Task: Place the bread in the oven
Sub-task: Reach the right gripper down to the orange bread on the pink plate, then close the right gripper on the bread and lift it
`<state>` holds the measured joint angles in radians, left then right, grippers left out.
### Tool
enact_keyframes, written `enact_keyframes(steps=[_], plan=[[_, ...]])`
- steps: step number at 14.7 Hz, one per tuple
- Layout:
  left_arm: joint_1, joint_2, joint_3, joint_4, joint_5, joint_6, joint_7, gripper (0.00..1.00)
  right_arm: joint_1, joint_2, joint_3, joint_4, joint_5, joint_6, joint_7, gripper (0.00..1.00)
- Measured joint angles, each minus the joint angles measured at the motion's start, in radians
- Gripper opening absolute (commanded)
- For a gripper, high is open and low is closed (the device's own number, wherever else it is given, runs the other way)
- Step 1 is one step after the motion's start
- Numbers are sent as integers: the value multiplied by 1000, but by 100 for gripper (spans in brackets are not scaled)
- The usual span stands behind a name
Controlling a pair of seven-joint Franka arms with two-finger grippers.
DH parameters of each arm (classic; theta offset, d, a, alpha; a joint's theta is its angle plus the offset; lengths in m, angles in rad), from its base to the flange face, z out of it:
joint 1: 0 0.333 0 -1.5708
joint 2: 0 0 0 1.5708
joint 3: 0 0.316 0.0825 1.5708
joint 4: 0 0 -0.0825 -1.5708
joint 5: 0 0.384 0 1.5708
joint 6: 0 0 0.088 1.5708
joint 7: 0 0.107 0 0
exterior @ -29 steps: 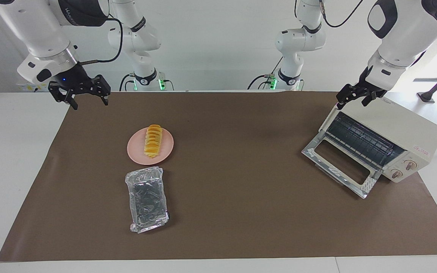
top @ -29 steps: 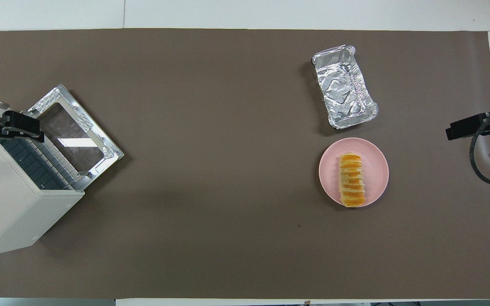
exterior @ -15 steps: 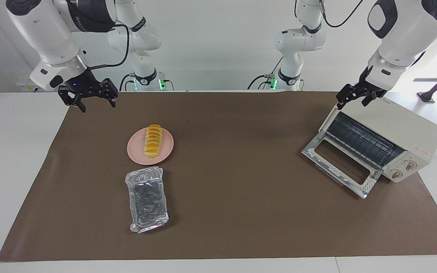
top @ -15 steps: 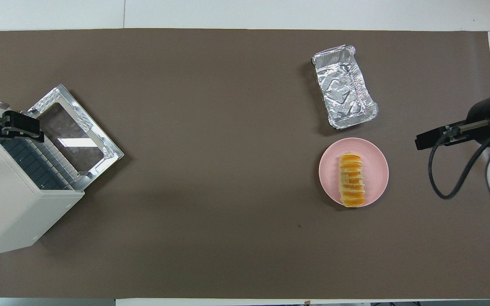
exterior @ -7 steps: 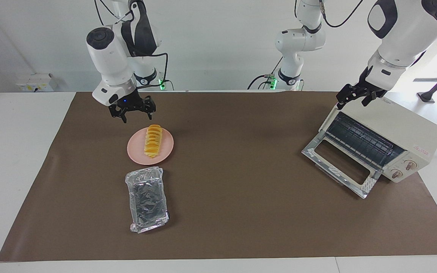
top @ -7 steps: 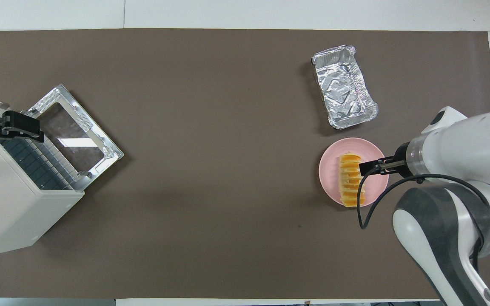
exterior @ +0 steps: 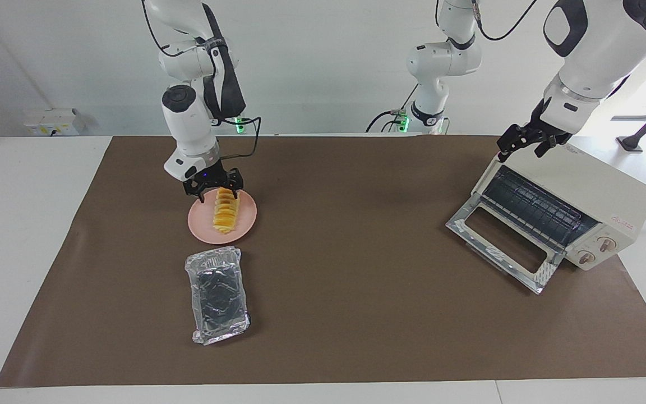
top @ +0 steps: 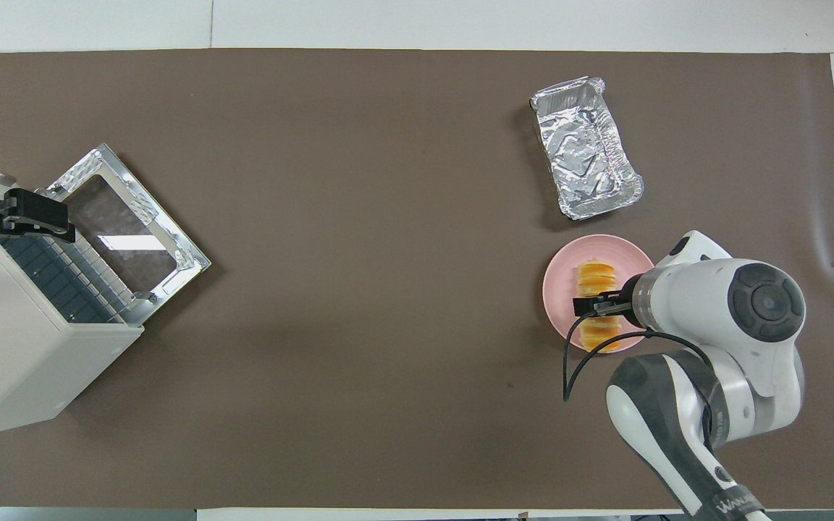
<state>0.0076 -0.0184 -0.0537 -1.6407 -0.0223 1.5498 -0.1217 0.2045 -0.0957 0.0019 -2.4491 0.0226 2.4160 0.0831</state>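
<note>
Right tool [exterior: 217, 194], seen from the facing view, hangs open and empty over the robot-side end of the bread [exterior: 225, 210], fingers astride it, touching not certain. That loaf lies on the pink plate [exterior: 246, 220], long axis running away from the robots. Left tool [exterior: 525, 141] waits open over the oven [exterior: 592, 193] at the left arm's end of the worktop, door dropped. Overhead, right tool [top: 594, 307] covers the bread [top: 595, 276] crosswise. No writing is legible except a red mark on the oven
</note>
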Motion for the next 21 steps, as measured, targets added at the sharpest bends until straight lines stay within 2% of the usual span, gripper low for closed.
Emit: enact_keyframes(steps=[4, 15, 16, 19, 20, 21], plan=[[0, 0, 0, 0, 0, 0, 0, 100, 3, 46, -1, -23, 0, 89, 3, 100], [0, 0, 0, 0, 0, 0, 0, 100, 3, 64, -2, -33, 0, 138, 33, 100], [0, 0, 0, 0, 0, 0, 0, 100, 3, 65, -1, -33, 0, 138, 40, 97], [0, 0, 0, 0, 0, 0, 0, 100, 3, 65, -1, -33, 0, 139, 42, 47], [0, 0, 0, 0, 0, 0, 0, 100, 3, 65, -1, -34, 0, 139, 42, 21], [0, 0, 0, 0, 0, 0, 0, 100, 3, 65, -1, -34, 0, 139, 42, 4]])
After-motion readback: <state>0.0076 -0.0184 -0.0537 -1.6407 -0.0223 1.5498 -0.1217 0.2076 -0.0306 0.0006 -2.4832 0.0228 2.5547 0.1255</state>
